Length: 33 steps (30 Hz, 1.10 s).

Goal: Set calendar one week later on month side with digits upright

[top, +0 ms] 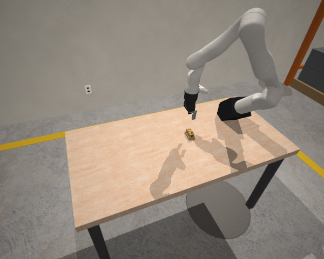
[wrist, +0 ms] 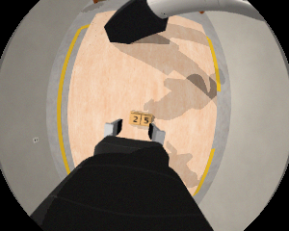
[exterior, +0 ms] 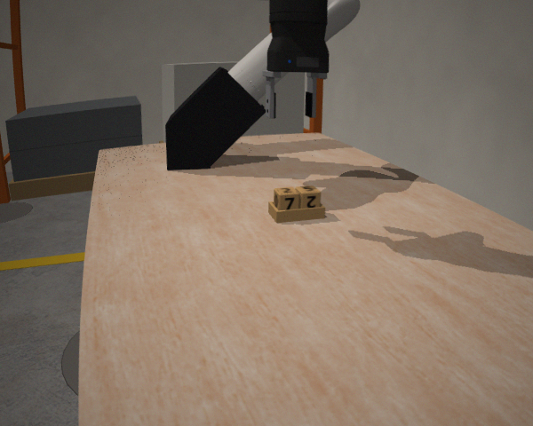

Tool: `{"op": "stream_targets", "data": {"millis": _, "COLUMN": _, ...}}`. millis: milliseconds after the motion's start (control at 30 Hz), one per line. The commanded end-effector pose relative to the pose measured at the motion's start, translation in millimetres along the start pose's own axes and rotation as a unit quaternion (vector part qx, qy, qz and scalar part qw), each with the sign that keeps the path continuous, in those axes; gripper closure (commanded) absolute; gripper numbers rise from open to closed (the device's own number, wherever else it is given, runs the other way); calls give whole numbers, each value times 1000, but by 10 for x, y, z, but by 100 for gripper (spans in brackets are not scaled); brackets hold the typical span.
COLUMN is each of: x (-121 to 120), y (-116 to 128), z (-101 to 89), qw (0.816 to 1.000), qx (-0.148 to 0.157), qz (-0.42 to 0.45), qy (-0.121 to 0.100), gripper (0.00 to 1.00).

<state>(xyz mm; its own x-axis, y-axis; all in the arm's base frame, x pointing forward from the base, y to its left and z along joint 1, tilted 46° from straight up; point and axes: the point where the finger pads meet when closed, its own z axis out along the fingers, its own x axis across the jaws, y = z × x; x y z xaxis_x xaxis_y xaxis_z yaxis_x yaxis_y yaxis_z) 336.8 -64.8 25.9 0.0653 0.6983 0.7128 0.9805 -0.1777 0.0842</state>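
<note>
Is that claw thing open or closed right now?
Open. In the exterior view the gripper hangs above the table with its two fingers wide apart and nothing between them.
</note>
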Motion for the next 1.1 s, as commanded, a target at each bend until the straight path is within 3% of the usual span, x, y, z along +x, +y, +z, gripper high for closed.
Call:
{"op": "stream_targets", "data": {"millis": 0, "x": -20, "y": -24, "z": -22, "qw": 1000, "qx": -1, "qz": -3, "qy": -4, "gripper": 0}}
{"op": "stream_targets", "data": {"millis": 600, "x": -61, "y": -48, "z": -10, "qw": 1000, "qx": 2, "qz": -16, "qy": -7, "gripper": 0}}
{"op": "stream_targets", "data": {"millis": 1067, "x": -99, "y": -168, "z": 125, "qw": 986, "qx": 16, "qz": -163, "qy": -3, "gripper": 0}}
